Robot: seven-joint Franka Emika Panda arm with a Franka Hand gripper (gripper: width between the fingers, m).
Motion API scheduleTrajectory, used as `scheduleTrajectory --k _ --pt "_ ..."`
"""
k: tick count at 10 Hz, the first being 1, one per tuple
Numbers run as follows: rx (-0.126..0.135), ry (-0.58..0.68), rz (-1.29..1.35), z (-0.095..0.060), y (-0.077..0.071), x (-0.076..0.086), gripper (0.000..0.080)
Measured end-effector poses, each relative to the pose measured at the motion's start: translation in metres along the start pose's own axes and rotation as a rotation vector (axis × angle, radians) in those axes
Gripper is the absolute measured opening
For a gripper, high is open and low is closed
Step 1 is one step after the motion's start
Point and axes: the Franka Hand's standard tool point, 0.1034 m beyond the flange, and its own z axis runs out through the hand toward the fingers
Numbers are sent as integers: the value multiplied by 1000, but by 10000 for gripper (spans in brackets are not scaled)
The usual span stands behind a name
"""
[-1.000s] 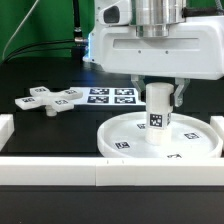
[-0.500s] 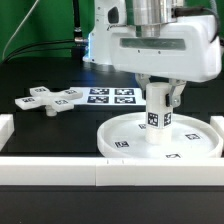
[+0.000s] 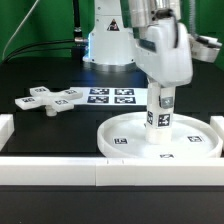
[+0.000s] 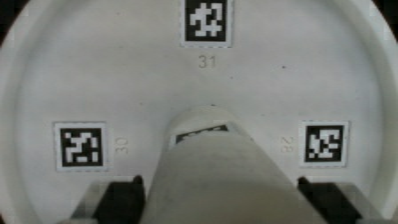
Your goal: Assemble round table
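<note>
Round table's cylinder leg (image 3: 159,112) stands upright in the middle of the round disc (image 3: 120,141); the gripper (image 3: 160,92) has its fingers (image 4: 322,193) closed against both sides, holding it.

Disc (image 3: 135,126): white, round, rimmed, flat on table (image 3: 60,130), sq. tags on top face. Leg (image 3: 160,115): short thick white cyl., tagged, upright at disc ctr. Cross base (image 3: 50,99): white, tagged, lying flat at disc's 10 o'clock in exterior view, well apart.
</note>
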Motion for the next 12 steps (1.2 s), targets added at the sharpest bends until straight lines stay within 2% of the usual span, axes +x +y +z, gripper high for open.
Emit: scheduleTrajectory --k 1,2,3,4,5,6,10,11,12 --pt "-3 -3 18 0 0 0 409" --pt "-2 -8 58 0 0 -2 488" --pt "-2 -8 42 1 0 -2 488" --pt "-6 -6 -2 0 0 -2 601" --pt "-16 -3 -104 -1 -3 -7 639" --pt "-18 -6 -162 -3 -7 -12 639" --pt "-19 -8 -433 -1 -5 -10 648" --pt "-40 -6 -598 -3 -3 -12 648" --pt "-46 -10 -661 -8 -1 -14 648"
